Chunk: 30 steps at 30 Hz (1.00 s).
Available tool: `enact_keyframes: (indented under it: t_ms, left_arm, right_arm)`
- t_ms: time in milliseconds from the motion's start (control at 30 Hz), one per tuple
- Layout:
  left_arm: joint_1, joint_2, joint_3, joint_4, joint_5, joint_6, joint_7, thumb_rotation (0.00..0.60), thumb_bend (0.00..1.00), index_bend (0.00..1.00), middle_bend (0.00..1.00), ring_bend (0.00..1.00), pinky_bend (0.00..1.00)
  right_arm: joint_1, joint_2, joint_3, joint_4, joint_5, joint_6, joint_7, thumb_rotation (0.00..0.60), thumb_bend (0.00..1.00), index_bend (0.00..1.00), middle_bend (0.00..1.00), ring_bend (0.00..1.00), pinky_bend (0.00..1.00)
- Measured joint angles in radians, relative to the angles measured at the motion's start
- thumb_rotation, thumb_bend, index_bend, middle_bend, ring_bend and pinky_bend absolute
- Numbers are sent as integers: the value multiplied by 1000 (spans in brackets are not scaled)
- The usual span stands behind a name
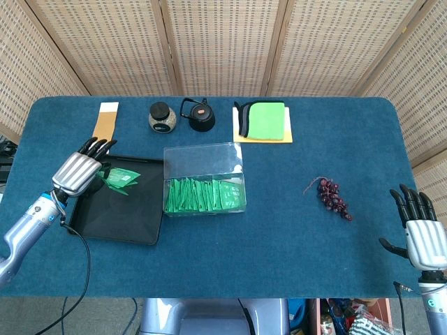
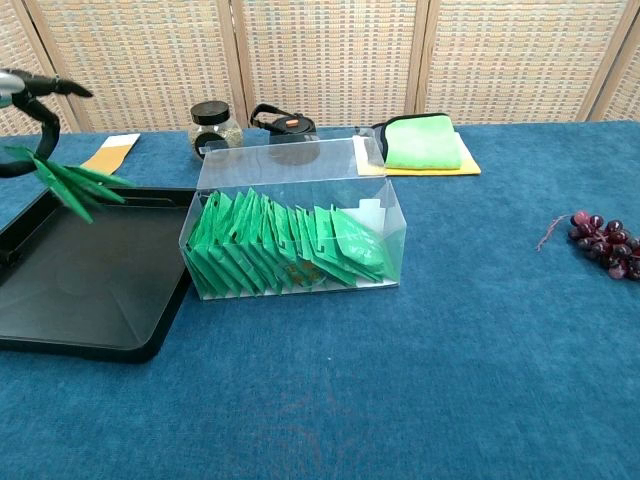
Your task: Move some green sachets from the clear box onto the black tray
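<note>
Jar (image 1: 160, 116) and kettle (image 1: 200, 114) behind clear box (image 1: 204, 179)

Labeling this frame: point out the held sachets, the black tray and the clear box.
held sachets (image 1: 119, 178): head view, middle of the green bunch in the left hand.
black tray (image 1: 126, 223): head view, bare floor near the front rim.
clear box (image 2: 300, 165): chest view, rear wall above the sachets.

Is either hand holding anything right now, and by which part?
The left hand pinches a few green sachets by their near ends, over the black tray. The right hand holds nothing.
</note>
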Motion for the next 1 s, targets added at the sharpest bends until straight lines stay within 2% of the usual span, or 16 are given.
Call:
enact_keyframes:
  t_ms: [67, 133, 433, 733, 867, 1000]
  left_arm:
    - [2, 10, -4, -26, -33, -31, 16, 600, 219, 0, 0, 0, 0]
    - [8, 16, -18, -55, -66, -39, 22, 600, 195, 0, 0, 0, 0]
    - [50, 19, -44, -43, -4, 38, -98, 600, 188, 0, 0, 0, 0]
    - [141, 16, -60, -38, -16, 145, -181, 600, 185, 0, 0, 0, 0]
    - [217, 3, -64, -56, -60, 222, -172, 600, 184, 0, 0, 0, 0]
    - [302, -8, -66, -115, -117, 313, -93, 600, 184, 0, 0, 0, 0]
  right_arm:
    - [1, 0, -1, 1, 0, -1, 0, 600, 0, 0, 0, 0, 0]
    - [1, -1, -1, 2, 1, -3, 1, 600, 0, 0, 0, 0, 0]
    - [2, -1, -2, 1, 0, -4, 0, 600, 0, 0, 0, 0, 0]
    - [-1, 3, -2, -9, -8, 9, 0, 600, 0, 0, 0, 0, 0]
    - [-3, 3, -1, -10, -9, 14, 2, 600, 0, 0, 0, 0, 0]
    - [-4, -5, 5, 3, 5, 14, 0, 600, 0, 0, 0, 0, 0]
